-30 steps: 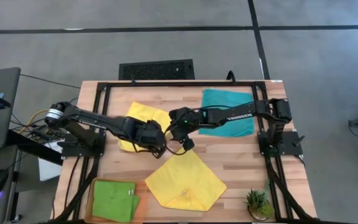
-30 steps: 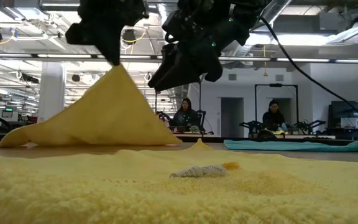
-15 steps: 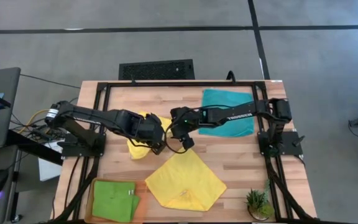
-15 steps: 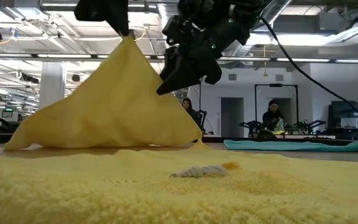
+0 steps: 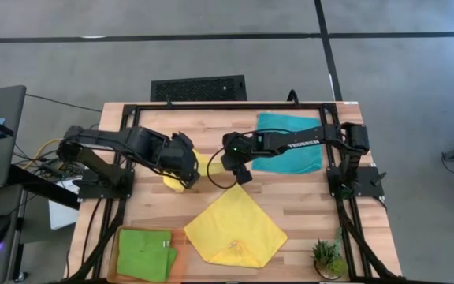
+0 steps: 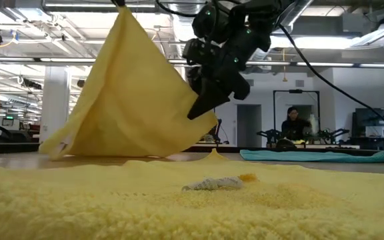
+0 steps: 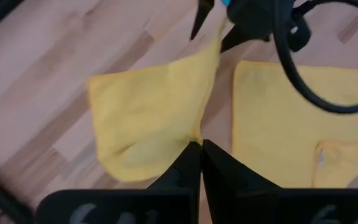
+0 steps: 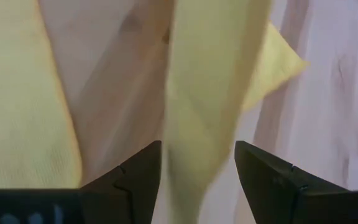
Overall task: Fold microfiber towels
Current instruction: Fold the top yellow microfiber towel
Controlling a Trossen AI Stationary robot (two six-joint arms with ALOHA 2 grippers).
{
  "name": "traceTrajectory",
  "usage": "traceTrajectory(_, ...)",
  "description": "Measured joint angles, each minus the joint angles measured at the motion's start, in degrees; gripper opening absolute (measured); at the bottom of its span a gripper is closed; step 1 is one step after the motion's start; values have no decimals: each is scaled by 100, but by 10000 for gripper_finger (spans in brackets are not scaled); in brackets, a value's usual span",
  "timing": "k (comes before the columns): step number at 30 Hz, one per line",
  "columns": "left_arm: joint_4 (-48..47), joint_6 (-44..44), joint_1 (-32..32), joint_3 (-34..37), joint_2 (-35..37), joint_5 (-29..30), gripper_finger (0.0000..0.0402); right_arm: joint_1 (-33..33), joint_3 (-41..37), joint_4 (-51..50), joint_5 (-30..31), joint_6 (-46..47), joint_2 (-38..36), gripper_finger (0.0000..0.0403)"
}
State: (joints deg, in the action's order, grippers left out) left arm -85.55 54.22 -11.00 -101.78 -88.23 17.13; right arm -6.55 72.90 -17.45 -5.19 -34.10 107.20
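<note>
My left gripper [image 7: 199, 144] is shut on a bright yellow towel [image 6: 132, 100] and holds it high above the table's middle [image 5: 189, 170]. The towel hangs from it like a tent, its lower edge on the wood. Just to the right, my right gripper [image 5: 241, 175] stands open. Its fingers [image 8: 138, 171] are on either side of the towel's hanging right-hand edge [image 8: 204, 112]; I cannot tell whether they touch it. A second yellow towel [image 5: 235, 229] lies flat near the front edge. A teal towel [image 5: 290, 154] lies at the far right, and a lime green one [image 5: 144, 252] sits on the orange tray. My left gripper pinches a gathered point of the yellow towel [image 7: 194, 132] between its two shut fingers; whether it is a corner or a fold cannot be told. The fingers come from above, slanting down. The towel hangs below them, spreading out, with its lower edge [image 6: 112, 152] on the table.
The orange tray [image 5: 181, 237] with the green towel is at the front left corner. A small potted plant [image 5: 327, 259] stands at the front right. A black frame [image 5: 124, 118] runs round the tabletop. People sit at desks in the room behind.
My left gripper has risen and gone a little toward the table's left edge, still shut. It has drawn the held point of the yellow towel up, so the towel now hangs tall and steep, its lower edge still on the table. My right gripper has tipped further down beside the towel.
</note>
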Motion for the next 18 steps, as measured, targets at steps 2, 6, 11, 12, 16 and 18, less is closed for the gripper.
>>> traceTrajectory(2,-231,0,0,-143,0,21,0,0,0,-96,103,114,0,228)
traceTrajectory(6,-456,0,0,-328,0,121,0,-9,0,-311,110,288,0,228)
traceTrajectory(11,-455,-17,0,-354,24,174,0,-4,0,-398,111,317,-2,201)
traceTrajectory(12,-452,-17,0,-354,24,174,0,2,0,-401,122,318,-2,190)
traceTrajectory(16,-452,-59,0,-354,26,174,0,3,0,-451,118,316,-2,133)
traceTrajectory(18,-452,-88,0,-354,26,174,0,-7,0,-530,118,316,-2,100)
